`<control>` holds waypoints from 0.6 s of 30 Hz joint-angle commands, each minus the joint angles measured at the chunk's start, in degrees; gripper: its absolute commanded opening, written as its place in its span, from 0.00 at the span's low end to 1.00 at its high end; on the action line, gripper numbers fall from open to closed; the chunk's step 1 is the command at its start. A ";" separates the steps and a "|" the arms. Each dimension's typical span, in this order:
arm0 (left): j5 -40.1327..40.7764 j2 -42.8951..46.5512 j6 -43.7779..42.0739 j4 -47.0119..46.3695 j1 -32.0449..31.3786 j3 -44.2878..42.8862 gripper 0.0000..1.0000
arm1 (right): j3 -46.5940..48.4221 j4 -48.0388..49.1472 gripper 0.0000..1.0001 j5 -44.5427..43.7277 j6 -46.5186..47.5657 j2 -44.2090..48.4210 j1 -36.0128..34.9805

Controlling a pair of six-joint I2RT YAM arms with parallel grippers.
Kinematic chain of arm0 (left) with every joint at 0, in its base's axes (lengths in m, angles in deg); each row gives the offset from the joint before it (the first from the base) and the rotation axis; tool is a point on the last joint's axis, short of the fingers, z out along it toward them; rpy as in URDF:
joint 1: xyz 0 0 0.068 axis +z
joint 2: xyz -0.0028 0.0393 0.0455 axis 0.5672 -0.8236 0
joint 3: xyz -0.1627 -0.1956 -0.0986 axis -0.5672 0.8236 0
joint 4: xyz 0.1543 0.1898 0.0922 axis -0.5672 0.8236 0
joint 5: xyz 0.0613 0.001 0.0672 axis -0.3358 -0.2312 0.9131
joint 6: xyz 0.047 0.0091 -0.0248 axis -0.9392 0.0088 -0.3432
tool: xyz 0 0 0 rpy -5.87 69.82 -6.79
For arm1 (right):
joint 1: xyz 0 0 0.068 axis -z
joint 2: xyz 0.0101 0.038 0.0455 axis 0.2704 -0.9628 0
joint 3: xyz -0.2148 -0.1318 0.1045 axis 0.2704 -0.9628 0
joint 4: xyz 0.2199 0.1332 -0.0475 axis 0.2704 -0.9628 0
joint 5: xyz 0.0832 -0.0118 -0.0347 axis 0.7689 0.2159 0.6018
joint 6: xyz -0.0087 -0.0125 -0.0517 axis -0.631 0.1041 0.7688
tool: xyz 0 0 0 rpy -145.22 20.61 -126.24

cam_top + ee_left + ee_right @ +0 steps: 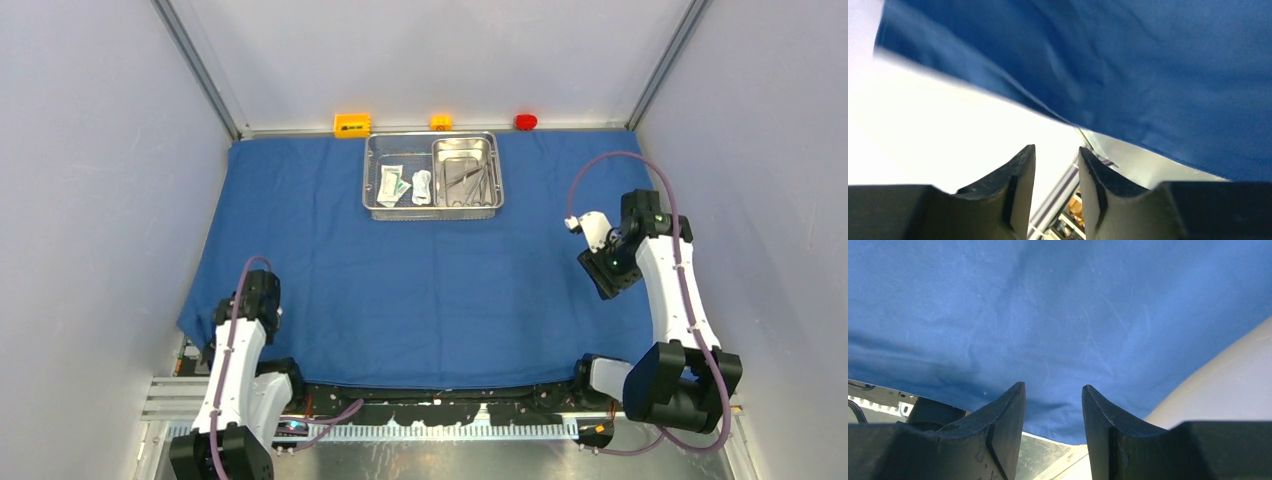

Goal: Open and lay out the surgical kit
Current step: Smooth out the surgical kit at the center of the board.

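From above, the blue cloth wrap lies opened flat across nearly the whole worktop. We judge the step in hand to be settling its near-left corner, where the left arm sits. The right arm hangs over the right edge. To do this well, we should lift straight up off the corner and not drag sideways, because a tug there would ripple the cloth towards the far edge. The steel mesh tray stands at the middle of that far edge. The smaller pan sits inside its right half, holding the thin scissors and forceps. The white-green packets lie in its left half (nothing is laid out of the tray yet).

In the left wrist view, the left gripper has its jaws a little apart with nothing between them. The cloth's edge runs just beyond the tips, over pale bare worktop.

In the right wrist view, the right gripper also has its jaws apart and empty. It hangs above smooth, faintly creased blue fabric near the cloth's edge.
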 commanded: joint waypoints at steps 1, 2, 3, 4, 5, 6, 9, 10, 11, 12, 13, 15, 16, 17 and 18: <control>4.89 2.38 2.98 6.27 0.31 1.24 0.45 | 2.49 0.54 0.51 -0.29 -1.50 -0.99 -3.38; 5.52 2.99 3.06 7.04 0.37 1.45 0.52 | 2.66 0.63 0.51 -0.51 -1.80 -1.28 -4.06; 5.85 3.61 3.03 7.59 0.40 1.40 0.60 | 2.81 0.86 0.51 -0.52 -2.15 -1.63 -4.67; 6.10 4.12 2.92 7.78 0.42 1.10 0.66 | 2.93 0.98 0.51 -0.53 -2.47 -1.92 -5.17; 6.53 4.58 2.77 7.69 0.43 0.39 0.73 | 3.02 1.09 0.51 -0.63 -2.81 -2.41 -5.71; 6.97 4.93 2.49 7.40 0.39 -0.18 0.76 | 3.04 1.28 0.51 -0.70 -3.25 -2.64 -6.13; 6.32 4.90 1.84 6.26 0.39 -4.40 0.81 | 3.05 1.97 0.51 -0.39 -4.75 -3.04 -7.00; 5.38 4.51 1.62 5.64 0.39 -5.87 0.82 | 2.98 2.16 0.51 -0.10 -5.24 -3.01 -7.20; 3.80 3.98 1.49 5.35 0.39 -7.73 0.83 | 2.96 2.23 0.51 0.28 -5.77 -2.93 -7.42; 1.44 3.44 1.51 4.76 0.44 -9.56 0.84 | 2.95 2.32 0.51 0.80 -6.34 -2.77 -7.61; -1.32 2.52 1.75 4.09 0.41 -11.33 0.84 | 2.86 2.38 0.51 1.29 -6.86 -2.65 -7.90; -7.28 -0.41 2.44 2.60 0.44 -14.40 0.85 | 2.71 2.63 0.51 1.78 -7.90 -2.46 -8.70; -10.07 -2.45 3.00 1.49 0.43 -15.67 0.85 | 2.58 2.75 0.51 1.83 -8.42 -2.46 -9.11; -12.70 -4.65 3.56 0.37 0.40 -16.48 0.85 | 2.42 2.97 0.51 1.79 -8.86 -2.51 -9.43; -15.23 -7.22 3.95 -0.61 0.45 -17.24 0.85 | 2.20 3.14 0.51 1.79 -9.26 -2.58 -9.66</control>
